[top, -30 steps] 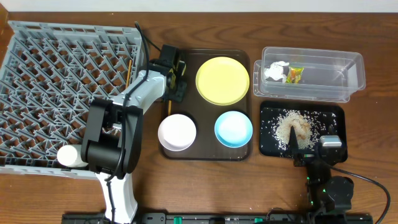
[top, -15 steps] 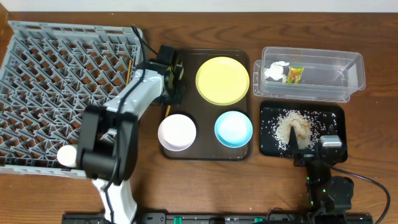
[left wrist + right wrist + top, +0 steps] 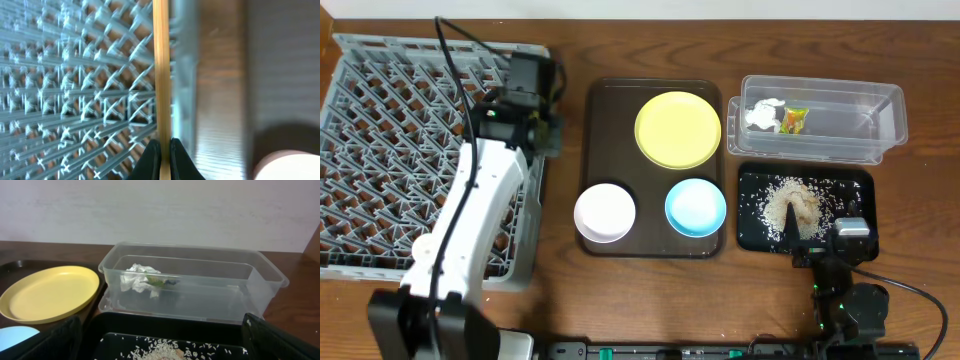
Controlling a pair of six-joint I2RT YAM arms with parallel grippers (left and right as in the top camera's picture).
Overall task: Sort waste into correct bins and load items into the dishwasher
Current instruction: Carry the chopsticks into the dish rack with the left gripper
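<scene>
At the left of the overhead view I see the square grey lattice dish rack (image 3: 380, 150). My left gripper (image 3: 165, 155) hangs over its right edge, jaws pinched tight on a thin wooden chopstick (image 3: 161, 70). In the middle, a smooth dark brown tray (image 3: 610, 100) carries a round yellow plate (image 3: 678, 130), a white bowl (image 3: 605, 212) and a light blue bowl (image 3: 696, 207). At the right, the clear plastic tub (image 3: 860, 120) holds a crumpled white tissue (image 3: 763, 113) and a green-yellow wrapper (image 3: 794, 120). Below it, the flat black tray (image 3: 755, 230) holds grainy rice (image 3: 790, 205). My right gripper (image 3: 160, 345) sits at the lower right, jaws wide apart.
</scene>
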